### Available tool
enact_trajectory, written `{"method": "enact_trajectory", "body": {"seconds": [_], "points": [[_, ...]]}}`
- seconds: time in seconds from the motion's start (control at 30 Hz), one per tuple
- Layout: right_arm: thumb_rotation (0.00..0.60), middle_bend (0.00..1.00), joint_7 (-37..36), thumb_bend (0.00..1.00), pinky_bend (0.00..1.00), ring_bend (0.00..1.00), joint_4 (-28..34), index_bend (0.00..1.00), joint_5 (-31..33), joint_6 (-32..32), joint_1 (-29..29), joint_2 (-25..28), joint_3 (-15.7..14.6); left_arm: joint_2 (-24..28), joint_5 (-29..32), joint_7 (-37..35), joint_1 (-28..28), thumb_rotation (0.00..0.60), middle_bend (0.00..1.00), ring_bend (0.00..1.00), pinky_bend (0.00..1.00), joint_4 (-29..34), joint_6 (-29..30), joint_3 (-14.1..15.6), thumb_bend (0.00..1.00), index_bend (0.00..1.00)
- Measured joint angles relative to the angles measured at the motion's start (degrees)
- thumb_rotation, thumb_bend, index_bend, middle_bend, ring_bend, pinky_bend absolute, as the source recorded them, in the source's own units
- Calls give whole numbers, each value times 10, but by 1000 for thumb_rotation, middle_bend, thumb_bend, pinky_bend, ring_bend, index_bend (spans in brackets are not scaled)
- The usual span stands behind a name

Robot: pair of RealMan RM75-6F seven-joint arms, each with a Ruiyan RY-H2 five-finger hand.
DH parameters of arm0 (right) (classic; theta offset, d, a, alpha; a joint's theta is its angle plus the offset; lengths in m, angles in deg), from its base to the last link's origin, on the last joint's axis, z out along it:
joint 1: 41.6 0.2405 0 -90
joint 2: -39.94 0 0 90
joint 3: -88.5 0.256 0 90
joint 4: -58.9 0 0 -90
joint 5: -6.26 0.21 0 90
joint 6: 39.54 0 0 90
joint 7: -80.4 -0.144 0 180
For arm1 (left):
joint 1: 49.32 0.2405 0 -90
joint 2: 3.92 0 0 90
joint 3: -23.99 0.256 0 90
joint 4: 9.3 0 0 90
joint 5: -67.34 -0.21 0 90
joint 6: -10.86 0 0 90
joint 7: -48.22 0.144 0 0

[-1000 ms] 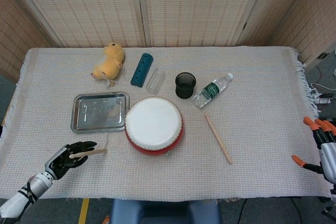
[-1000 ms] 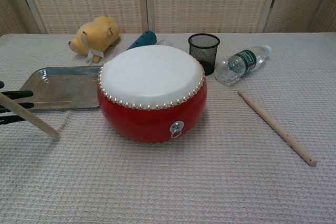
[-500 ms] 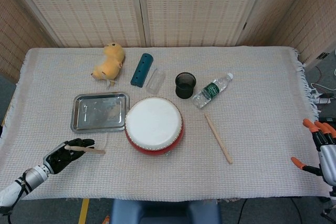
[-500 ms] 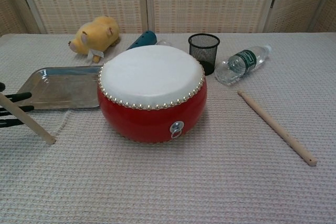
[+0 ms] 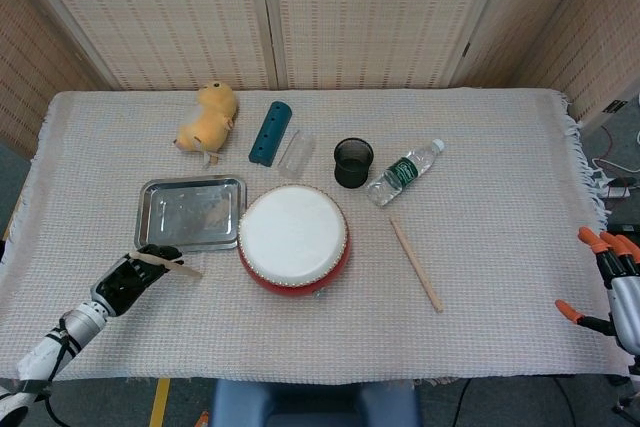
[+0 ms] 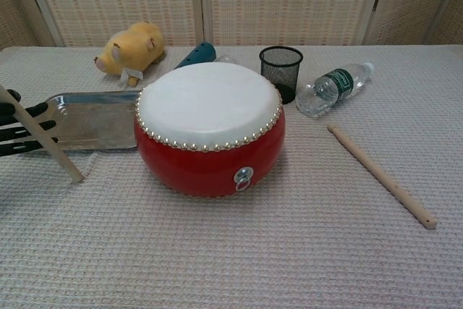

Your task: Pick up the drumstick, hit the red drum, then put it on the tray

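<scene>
Left hand grips a drumstick between eight and nine o'clock of the red drum, just short of the tray.

The chest view cuts off most of that hand, showing only dark fingers around the stick. The right hand appears solely in the head view, at the four o'clock edge, partly cropped, fingers spread and empty.

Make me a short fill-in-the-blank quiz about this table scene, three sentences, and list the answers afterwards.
1. The black left hand holds a wooden ____.
2. The second wooden drumstick lies on the cloth between the round red drum and the robot's ____ hand.
3. The rectangular metal tray has ____ drumsticks on it.

Missing words: drumstick; right; no
</scene>
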Motion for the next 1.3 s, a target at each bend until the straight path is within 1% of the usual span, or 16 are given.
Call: {"method": "enact_trajectory", "body": {"seconds": [0.1, 0.17, 0.23, 0.47, 0.6, 0.8, 1.03, 1.3], "points": [[600, 160, -2, 96, 97, 9, -1, 95, 1, -1, -1, 1, 0, -6, 12, 2, -1, 600, 387, 283, 272, 3, -16, -8, 383, 569], [600, 160, -3, 97, 97, 9, -1, 95, 0, -3, -2, 2, 0, -6, 10, -8, -2, 600, 405, 335, 359, 2, -19, -9, 383, 566], [600, 161, -3, 97, 97, 9, -2, 95, 0, -4, -2, 2, 1, -5, 3, -25, -2, 600, 427, 369, 423, 1, -17, -7, 383, 564], [600, 160, -3, 97, 97, 9, -3, 95, -1, -1, 0, -1, 1, 9, -48, -119, 2, 600, 431, 369, 427, -24, 18, 13, 383, 561], [600, 161, -3, 96, 97, 9, -2, 95, -3, 0, 2, -2, 1, 10, -60, -131, 6, 600, 431, 369, 425, -42, 32, 27, 383, 561], [600, 160, -1, 97, 97, 9, -1, 95, -3, 1, 1, -2, 0, -9, -50, -103, 17, 600, 431, 369, 421, -68, 34, 32, 383, 563], [600, 160, 2, 97, 97, 9, 3, 95, -5, 1, 1, -2, -2, -47, -43, -70, 37, 600, 431, 369, 423, -102, 63, 27, 384, 564], [600, 161, 5, 96, 97, 9, 5, 95, -4, -1, -2, -2, -3, -72, -32, -29, 42, 600, 431, 370, 424, -109, 69, 16, 386, 528]]}}
